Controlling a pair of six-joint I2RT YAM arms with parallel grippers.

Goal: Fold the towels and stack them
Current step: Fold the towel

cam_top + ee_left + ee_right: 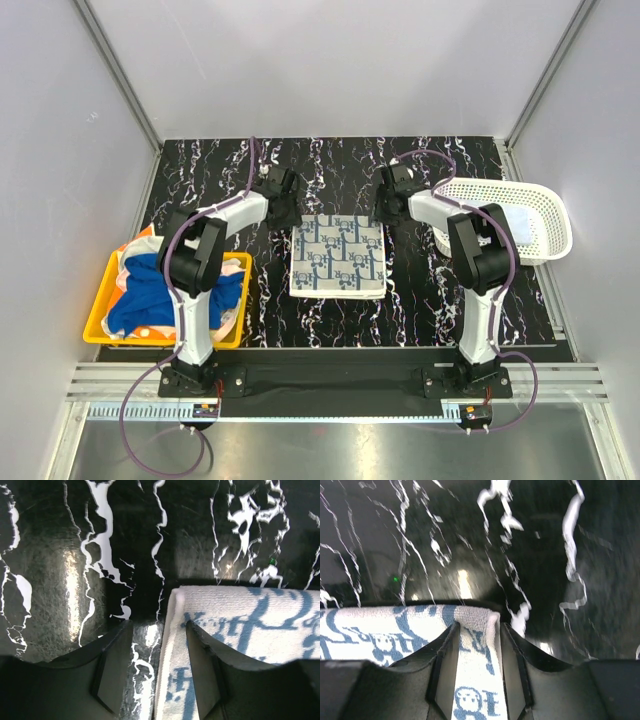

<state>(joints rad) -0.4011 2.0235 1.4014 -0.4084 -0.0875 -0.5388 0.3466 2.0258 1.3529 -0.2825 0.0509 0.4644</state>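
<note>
One blue-patterned towel [338, 257] folded | more towels [150, 300] fill yellow bin [100, 322] | left end effector [159, 635] wide | right end effector [477, 630] partly closed

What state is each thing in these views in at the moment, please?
patterned towel: folded flat in the middle of the table.
left gripper: open, straddling the towel's far left corner.
right gripper: partly closed, straddling the towel's far right corner.
yellow bin: holds crumpled towels, unfolded.
white basket: upright, with a pale cloth lying flat inside.
</note>
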